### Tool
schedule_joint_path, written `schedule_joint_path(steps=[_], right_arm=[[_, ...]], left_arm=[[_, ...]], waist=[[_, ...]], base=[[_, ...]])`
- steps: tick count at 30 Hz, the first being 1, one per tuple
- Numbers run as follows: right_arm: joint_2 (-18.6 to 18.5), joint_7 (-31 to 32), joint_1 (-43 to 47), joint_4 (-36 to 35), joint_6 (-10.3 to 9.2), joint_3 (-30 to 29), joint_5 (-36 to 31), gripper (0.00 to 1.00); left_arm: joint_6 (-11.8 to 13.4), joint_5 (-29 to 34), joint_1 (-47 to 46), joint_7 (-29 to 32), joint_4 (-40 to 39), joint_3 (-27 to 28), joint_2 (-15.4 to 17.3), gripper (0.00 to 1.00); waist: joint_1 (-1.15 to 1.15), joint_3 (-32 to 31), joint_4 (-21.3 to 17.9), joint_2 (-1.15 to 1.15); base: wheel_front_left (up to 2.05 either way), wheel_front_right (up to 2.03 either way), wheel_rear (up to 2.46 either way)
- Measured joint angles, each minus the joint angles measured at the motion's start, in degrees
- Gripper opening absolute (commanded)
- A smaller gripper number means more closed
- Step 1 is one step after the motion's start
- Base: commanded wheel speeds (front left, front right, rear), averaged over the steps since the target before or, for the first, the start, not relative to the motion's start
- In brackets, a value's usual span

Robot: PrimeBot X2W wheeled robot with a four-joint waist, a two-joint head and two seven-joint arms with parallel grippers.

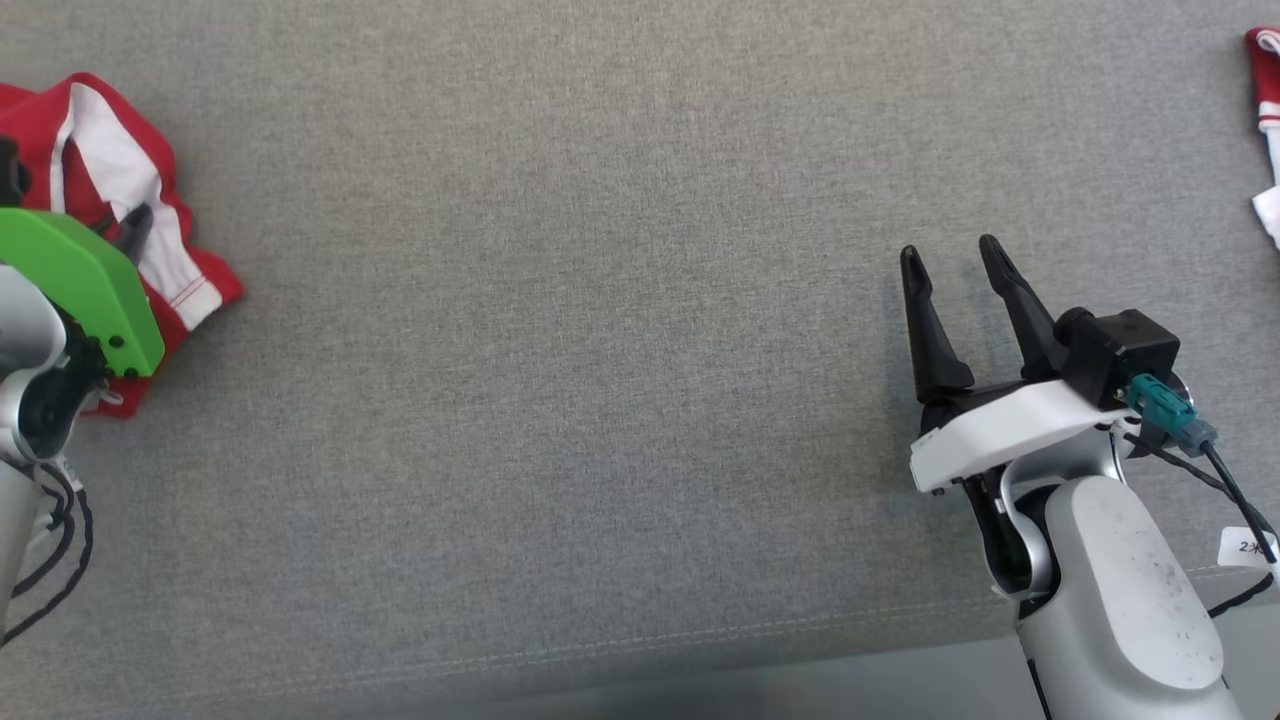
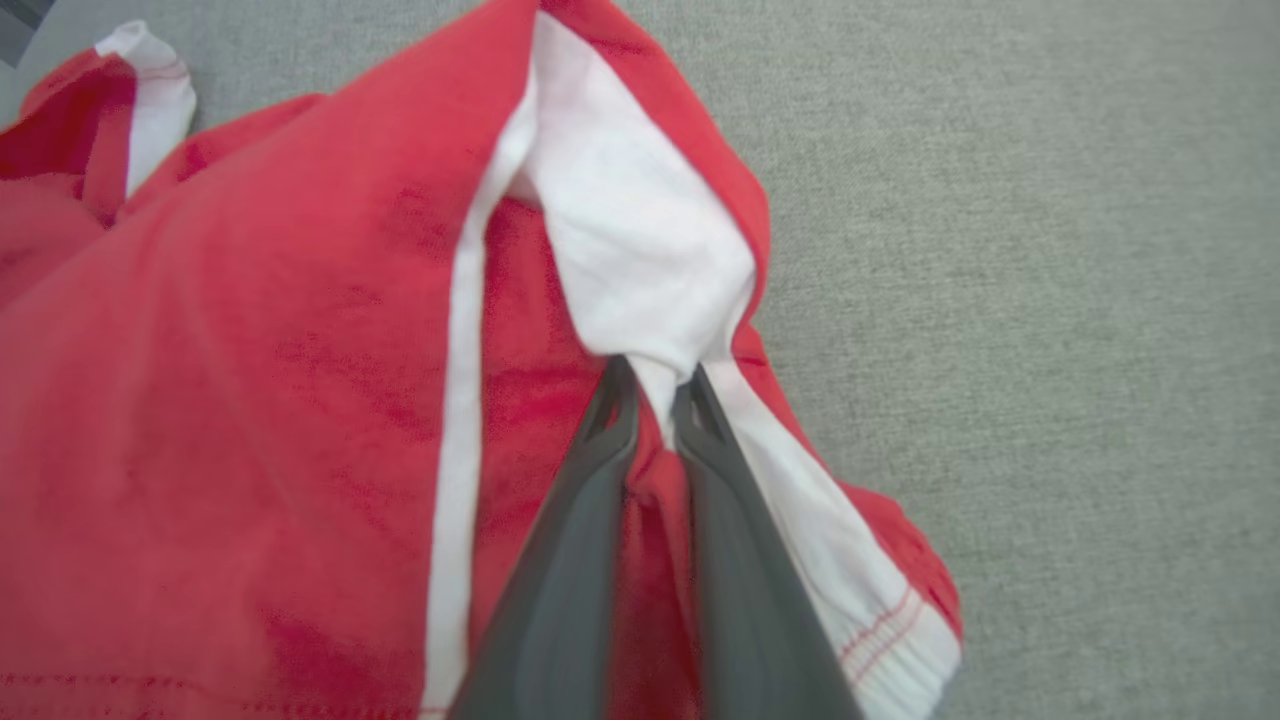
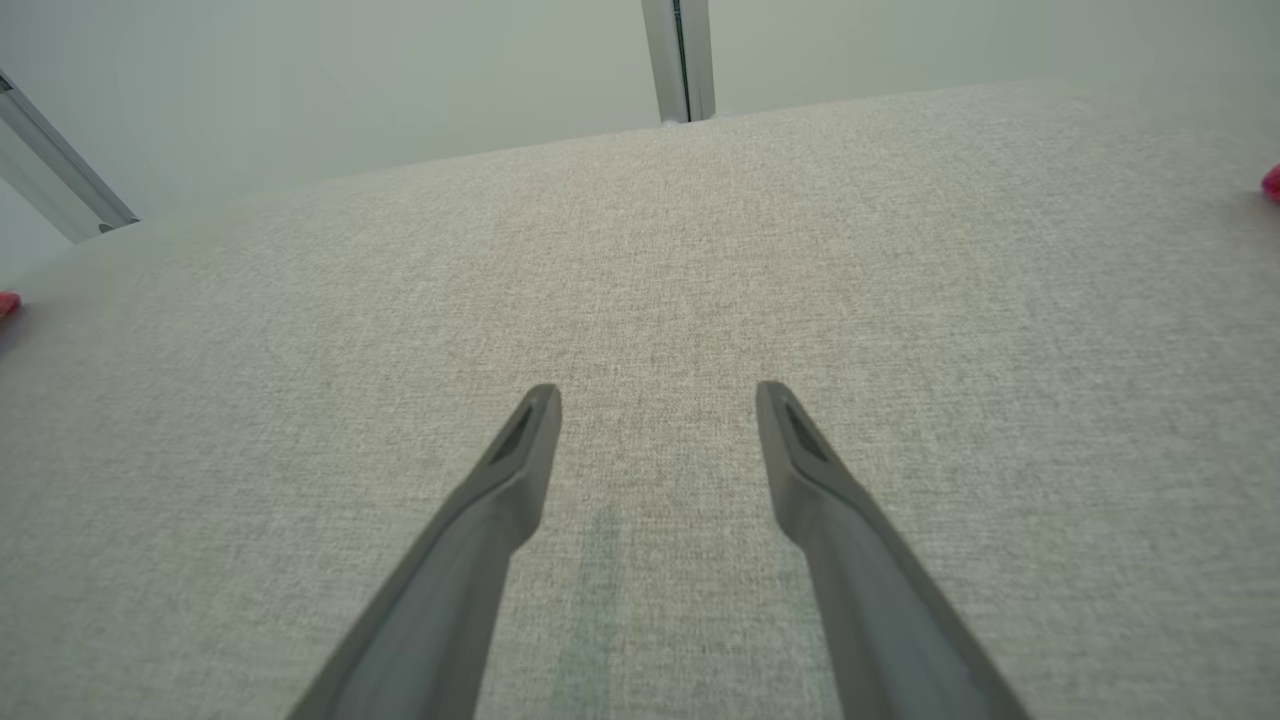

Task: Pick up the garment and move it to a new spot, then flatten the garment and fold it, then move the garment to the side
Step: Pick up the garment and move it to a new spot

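Observation:
A crumpled red and white garment (image 1: 130,190) lies at the far left of the grey cloth surface (image 1: 600,400). My left gripper (image 1: 128,232) is down on it, largely hidden behind its green cover. In the left wrist view, the left gripper (image 2: 655,385) is shut on a pinched fold of the garment (image 2: 300,400), white and red fabric squeezed between the fingers. My right gripper (image 1: 950,250) hovers open over bare surface at the right, fingers spread with nothing between them; the right wrist view shows the same right gripper (image 3: 655,395) open.
A second piece of red and white fabric (image 1: 1268,120) lies at the far right edge. The surface's front edge (image 1: 700,670) runs along the bottom of the head view. In the right wrist view, the surface's far edge (image 3: 500,155) meets a pale wall.

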Motion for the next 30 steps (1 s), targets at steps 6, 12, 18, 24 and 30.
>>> schedule_joint_path(steps=[6,12,18,24,30], right_arm=[[0.00,-0.57,0.71,1.18,0.00,0.04,0.94,1.00],[-0.02,-0.90,2.16,2.10,0.00,-0.43,1.36,1.00],[-0.02,-0.89,3.71,2.31,0.00,-1.13,1.43,1.00],[0.00,0.00,4.92,2.05,0.00,-1.00,1.43,1.00],[0.00,0.80,5.14,1.47,0.00,1.10,2.01,1.00]], left_arm=[[-1.01,0.40,-2.21,0.25,-1.80,-0.58,-0.36,0.00],[-0.91,-2.70,-2.86,0.79,-4.43,-0.26,-5.33,0.00],[-0.83,-4.41,-2.19,0.76,-7.78,-2.45,-11.65,0.00],[3.60,-5.94,1.63,-1.71,-7.91,-4.21,-21.14,0.00],[4.15,-4.79,2.91,-3.20,-3.57,-9.44,-29.24,0.00]], waist=[[0.00,-3.21,-0.46,0.00],[0.00,-6.62,-1.63,0.00],[-0.01,-9.76,-3.03,0.00],[-0.01,-12.42,-4.43,0.00],[-0.01,-13.41,-6.87,0.00]], base=[[0.00,0.00,0.00],[0.00,0.00,0.00],[0.00,0.00,0.00],[0.00,0.00,0.00],[0.00,0.00,0.00]])
